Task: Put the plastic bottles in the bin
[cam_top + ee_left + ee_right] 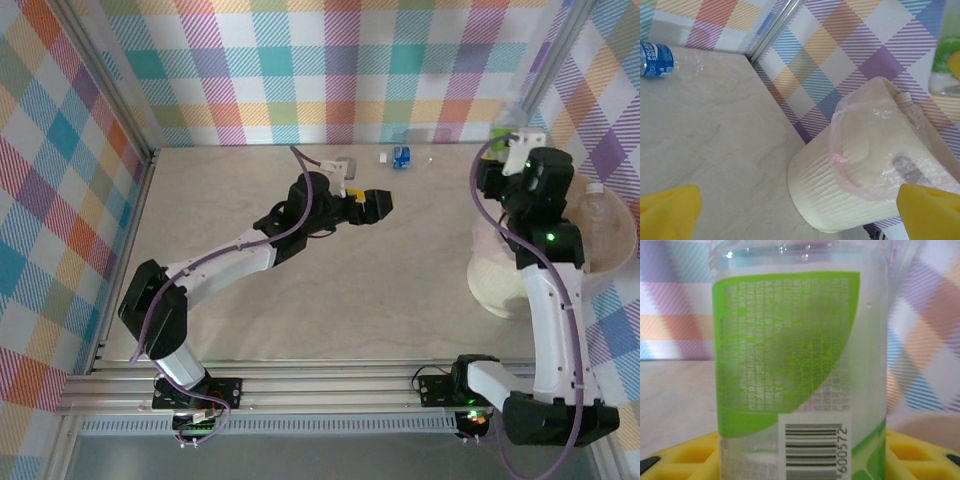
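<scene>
The left arm reaches long and well raised from its base toward the middle of the table [330, 290], wrist level. The right arm stands tall at the right side, elbow bent, its wrist over the far rim of the bin [495, 285]. The table is pale with a faint marble grain. The bin is a round cream bucket with a rippled wall and a thin pinkish liner [840, 160], and a clear white-capped bottle [600, 205] lies inside. A small blue-labelled bottle [402, 157] lies near the back wall. The left tool [385, 205] has its yellow fingers [667, 212] spread wide, holding nothing. The right tool [800, 457] is clamped on a smooth, clear green-labelled bottle [790, 350], upright between its yellow fingers, near the back right corner.
</scene>
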`<state>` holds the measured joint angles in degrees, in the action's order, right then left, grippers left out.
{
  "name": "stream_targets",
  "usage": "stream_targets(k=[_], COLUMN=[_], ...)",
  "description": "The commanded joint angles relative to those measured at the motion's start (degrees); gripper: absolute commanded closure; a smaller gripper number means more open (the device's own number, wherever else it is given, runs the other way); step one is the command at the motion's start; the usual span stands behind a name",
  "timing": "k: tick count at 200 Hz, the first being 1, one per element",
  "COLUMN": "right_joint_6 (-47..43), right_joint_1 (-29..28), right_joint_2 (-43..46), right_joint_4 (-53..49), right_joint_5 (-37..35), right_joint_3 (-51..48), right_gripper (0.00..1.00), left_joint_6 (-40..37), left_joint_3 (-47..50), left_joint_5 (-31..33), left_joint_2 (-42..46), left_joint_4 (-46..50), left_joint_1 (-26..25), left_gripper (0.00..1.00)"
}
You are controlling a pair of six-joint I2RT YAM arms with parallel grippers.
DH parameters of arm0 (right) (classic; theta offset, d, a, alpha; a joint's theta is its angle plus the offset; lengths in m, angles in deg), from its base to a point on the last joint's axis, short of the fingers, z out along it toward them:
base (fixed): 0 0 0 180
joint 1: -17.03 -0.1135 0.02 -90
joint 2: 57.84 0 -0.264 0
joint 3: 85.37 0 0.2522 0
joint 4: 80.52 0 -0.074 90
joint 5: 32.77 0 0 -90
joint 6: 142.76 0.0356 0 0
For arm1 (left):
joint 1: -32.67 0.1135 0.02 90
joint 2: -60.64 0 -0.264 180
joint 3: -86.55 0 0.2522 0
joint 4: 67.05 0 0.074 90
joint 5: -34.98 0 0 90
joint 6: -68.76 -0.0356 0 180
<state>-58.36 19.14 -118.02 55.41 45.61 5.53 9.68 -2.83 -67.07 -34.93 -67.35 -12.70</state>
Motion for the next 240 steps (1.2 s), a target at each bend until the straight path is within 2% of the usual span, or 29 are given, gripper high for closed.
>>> stream_targets(k=[1,47,97,140,154,180,199,240], right_joint_6=[-1.9,-4.2,-4.1,-2.6,-2.3,-0.5,1.4,1.1], right_joint_1=[2.9,7.3,13.1,17.0,17.3,17.5,17.4,17.4], right_joint_2=[2.8,5.8,8.7,10.1,9.4,5.7,4.2,5.9], right_joint_4=[-0.8,-2.5,-3.6,-6.3,-9.4,-23.1,-29.3,-26.9], right_joint_5=[-6.2,-16.4,-20.1,-17.7,-17.3,-18.1,-20.2,-20.8], right_joint_3=[-1.9,-4.2,-6.8,-6.4,-5.4,2.0,5.8,4.8], right_gripper=[0.50,0.49,0.49,0.47,0.43,0.30,0.21,0.06], left_joint_6=[1.7,4.2,4.6,5.4,5.7,6.7,7.5,7.8], left_joint_3=[-3.8,-6.6,-7.6,-7.8,-7.6,-7.8,-8.1,-7.8], left_joint_5=[-1.7,-3.5,-3.4,-2.7,-2.3,-1.7,-1.7,-1.3], left_joint_2=[-1.4,-4.6,-5.5,-4.8,-4.6,-4.9,-5.5,-5.6], left_joint_4=[-0.7,-0.4,1.3,2.6,2.7,2.5,1.9,2.0], left_joint_1=[-1.2,-1.3,-1.4,-1.4,-1.4,-1.5,-1.5,-1.7], left_gripper=[0.00,0.00,0.00,0.00,0.00,0.00,0.00,0.00])
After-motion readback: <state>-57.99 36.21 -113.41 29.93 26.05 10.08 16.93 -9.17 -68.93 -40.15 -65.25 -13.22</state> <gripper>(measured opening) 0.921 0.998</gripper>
